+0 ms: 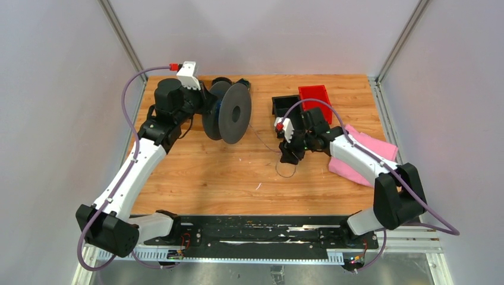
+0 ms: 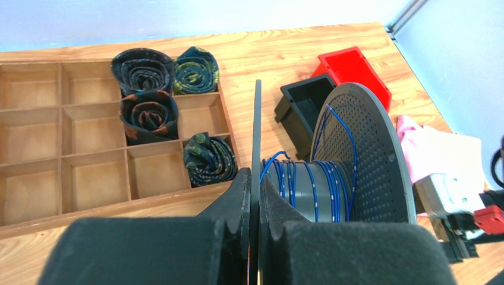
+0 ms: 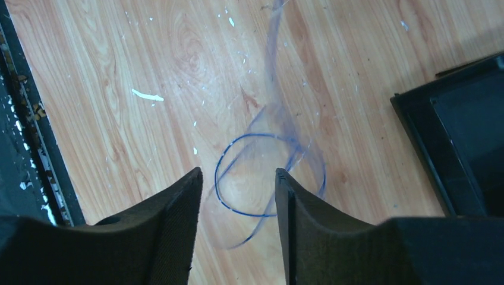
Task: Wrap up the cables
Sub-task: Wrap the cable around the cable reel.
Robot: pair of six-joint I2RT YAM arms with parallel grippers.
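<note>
Cable: thin dark blue wire, several turns already on the hub of the grey spool, which is held up in the air over the far left of the table.
Free end: runs rightward from the spool across the table and finishes in a loose loop near the middle, just in front of the black bin.
Left gripper: jaws closed on the rim of the spool's nearer flange, holding it upright.
Right gripper: jaws open above the loose loop, nothing between them but air and the wire lying below; the strand is blurred in the wrist view, so contact with a pad cannot be ruled out.
Handling: the wire looks very light and limp yet springy, likely to slip from a loose pinch and to curl back into loops.
Where to grip: probably on the straight run just before the loop, pinched square across the pads.
Risk: slack turns could slide over the flange and spill off the hub.
Progress: wrapping judged partly done.
</note>
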